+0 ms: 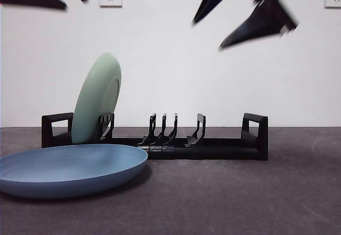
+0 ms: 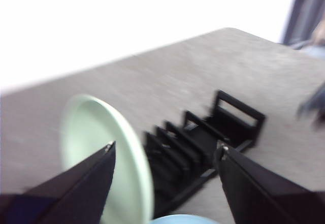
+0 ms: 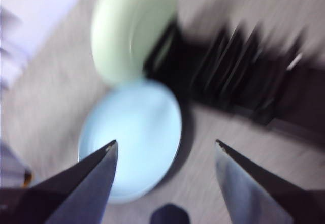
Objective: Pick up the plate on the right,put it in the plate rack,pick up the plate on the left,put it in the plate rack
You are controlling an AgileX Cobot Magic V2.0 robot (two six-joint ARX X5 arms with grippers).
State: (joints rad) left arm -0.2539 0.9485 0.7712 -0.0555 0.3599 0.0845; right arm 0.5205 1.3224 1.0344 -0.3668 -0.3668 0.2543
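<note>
Blue plate (image 1: 69,168) on table | green plate (image 1: 97,99) upright in plate rack (image 1: 213,147) | both grippers agape, empty

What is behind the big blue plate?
Behind the blue plate sits the black plate rack, with a green plate standing on edge in its left end. The blue plate's rim hides the rack's lower left front and the green plate's bottom edge.

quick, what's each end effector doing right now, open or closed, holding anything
Left end effector: open, holding nothing, above the green plate standing in the plate rack.
Right end effector: open, holding nothing, high up to the right of the blue plate.
</note>
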